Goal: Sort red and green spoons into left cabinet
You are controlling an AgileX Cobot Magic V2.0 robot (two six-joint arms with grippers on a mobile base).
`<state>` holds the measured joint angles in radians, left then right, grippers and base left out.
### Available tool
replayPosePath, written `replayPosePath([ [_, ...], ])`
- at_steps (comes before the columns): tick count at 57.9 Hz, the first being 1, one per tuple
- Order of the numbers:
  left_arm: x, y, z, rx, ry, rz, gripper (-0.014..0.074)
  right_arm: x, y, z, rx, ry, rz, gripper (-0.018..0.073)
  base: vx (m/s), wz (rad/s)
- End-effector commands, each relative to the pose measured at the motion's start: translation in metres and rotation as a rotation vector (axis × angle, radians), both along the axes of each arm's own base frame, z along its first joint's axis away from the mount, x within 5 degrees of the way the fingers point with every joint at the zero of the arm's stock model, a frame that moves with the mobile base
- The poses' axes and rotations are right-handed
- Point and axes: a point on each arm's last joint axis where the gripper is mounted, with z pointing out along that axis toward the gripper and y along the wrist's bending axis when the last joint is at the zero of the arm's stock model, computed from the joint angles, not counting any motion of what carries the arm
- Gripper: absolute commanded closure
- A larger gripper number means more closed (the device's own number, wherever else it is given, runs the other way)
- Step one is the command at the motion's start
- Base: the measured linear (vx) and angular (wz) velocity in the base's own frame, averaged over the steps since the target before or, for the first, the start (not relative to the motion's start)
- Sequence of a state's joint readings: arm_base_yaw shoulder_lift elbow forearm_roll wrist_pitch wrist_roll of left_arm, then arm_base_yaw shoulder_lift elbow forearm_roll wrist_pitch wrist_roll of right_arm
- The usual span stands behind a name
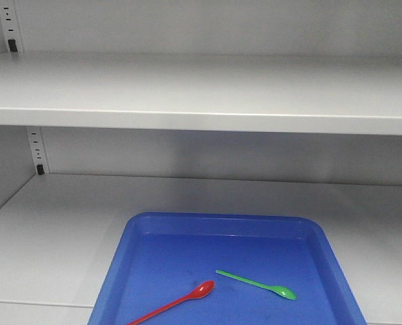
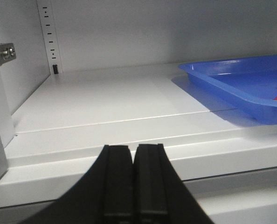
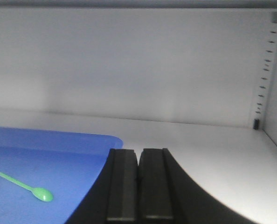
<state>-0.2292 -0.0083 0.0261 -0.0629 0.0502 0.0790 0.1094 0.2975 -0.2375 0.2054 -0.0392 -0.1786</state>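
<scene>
Front, left-wrist and right-wrist views of the pale grey cabinet (image 1: pixel 201 88), with the blue tray (image 1: pixel 137 233) as reference. The tray rests on the lower shelf (image 1: pixel 52 237), toward the front edge and about midway between the left and right sides; a second shelf (image 1: pixel 201 112) spans the cabinet above it. Both spoons lie flat on the tray floor, apart from each other. The red spoon (image 1: pixel 181 301) sits in the front half of the tray, left of centre, its bowl pointing toward the tray's back right and its handle running to the front left, out of the front view. The green spoon (image 1: pixel 258 284) lies just right of the red bowl, handle tip toward the tray's centre, bowl toward the right rim. Slotted peg strips (image 1: pixel 35 149) stand in the back left corner, well apart from the tray; another strip (image 3: pixel 264 74) stands in the back right corner. The left gripper (image 2: pixel 134 182) hangs in front of the shelf edge, left of the tray, its fingers pressed together and holding nothing. The right gripper (image 3: pixel 138 186) is by the tray's right rim, likewise closed fully and holding nothing.
</scene>
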Motion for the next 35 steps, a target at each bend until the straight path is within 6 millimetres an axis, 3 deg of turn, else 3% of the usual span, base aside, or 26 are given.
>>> replayPosePath([
  [1,-0.002,0.001,0.009,-0.039,-0.093,0.004,0.0596,-0.010,-0.006,-0.009,0.065,-0.112,-0.054,0.0565,0.00,0.00],
  [18,-0.002,0.001,0.009,-0.039,-0.093,0.004,0.0596,-0.023,-0.013,-0.066,0.067,-0.099,-0.165,0.0565,0.00,0.00],
  [35,-0.002,0.001,0.009,-0.039,-0.095,0.004,0.0596,-0.026,-0.010,-0.076,-0.034,-0.009,-0.133,0.0565,0.00,0.00],
])
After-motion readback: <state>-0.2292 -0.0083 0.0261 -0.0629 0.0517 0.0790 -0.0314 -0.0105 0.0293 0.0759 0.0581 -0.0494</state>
